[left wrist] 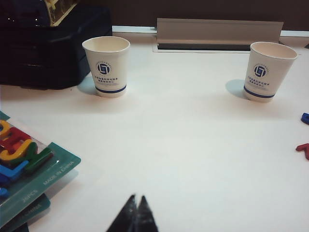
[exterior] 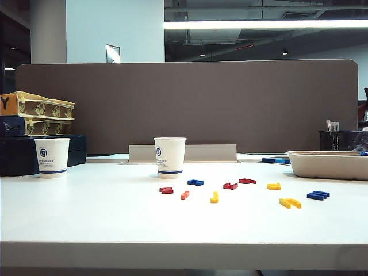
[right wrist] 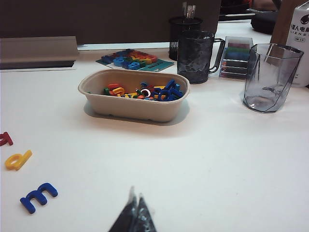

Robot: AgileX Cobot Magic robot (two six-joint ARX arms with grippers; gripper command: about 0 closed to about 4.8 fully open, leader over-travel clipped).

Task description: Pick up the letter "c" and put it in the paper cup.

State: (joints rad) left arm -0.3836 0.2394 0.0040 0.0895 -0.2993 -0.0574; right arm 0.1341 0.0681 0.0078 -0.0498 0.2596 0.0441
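Letter "c", orange-red, is seen flat on the white table at lower centre of the exterior view, in front of the middle paper cup and apart from it, while left gripper and right gripper are pinched together, empty, above bare tabletop.

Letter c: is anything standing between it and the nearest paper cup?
Nothing visible. The orange-red piece, apparently the c, lies before the middle cup with bare table between; a red letter and a blue letter only flank that path. The left gripper and right gripper, both shut, hover nearer the table's front.
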